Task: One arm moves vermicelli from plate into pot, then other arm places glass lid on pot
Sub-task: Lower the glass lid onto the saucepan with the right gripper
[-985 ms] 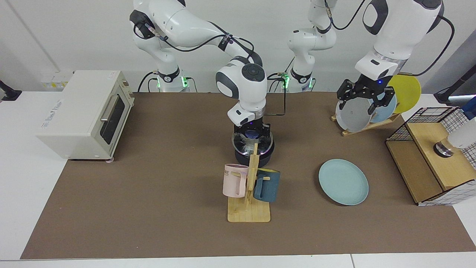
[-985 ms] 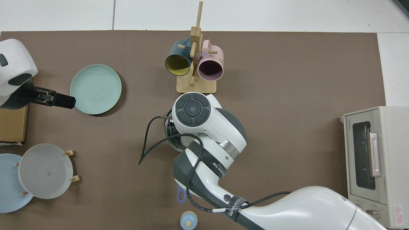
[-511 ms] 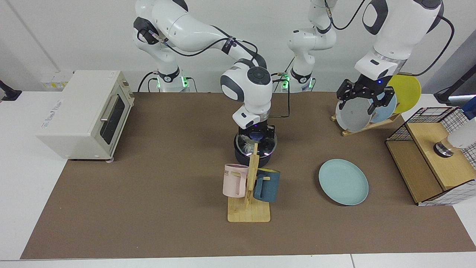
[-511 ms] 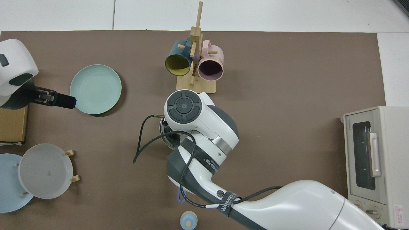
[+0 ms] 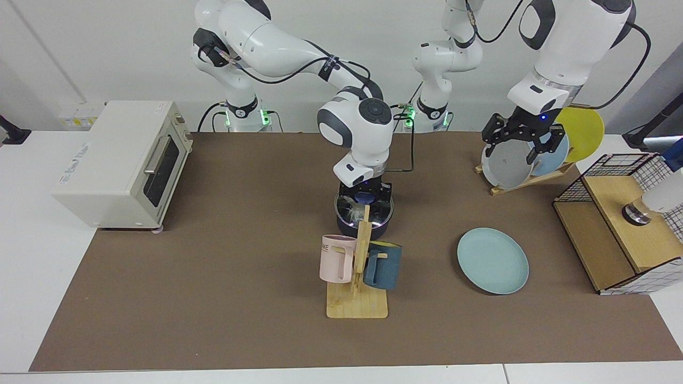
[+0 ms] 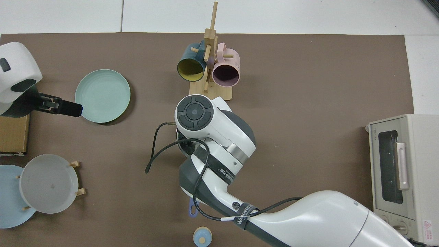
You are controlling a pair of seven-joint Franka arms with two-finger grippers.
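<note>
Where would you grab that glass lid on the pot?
By its blue knob, down from above: the glass lid lies flat on the pot and the knob is its only raised part. The right end effector is at it; the left end effector waits by the plate rack.

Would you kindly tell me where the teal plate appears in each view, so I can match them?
Facing view: plate lies flat, lower right of centre, right of the mug rack.
Top view: plate lies upper left, left of the mug rack.
Shared landmark: the mug rack.
</note>
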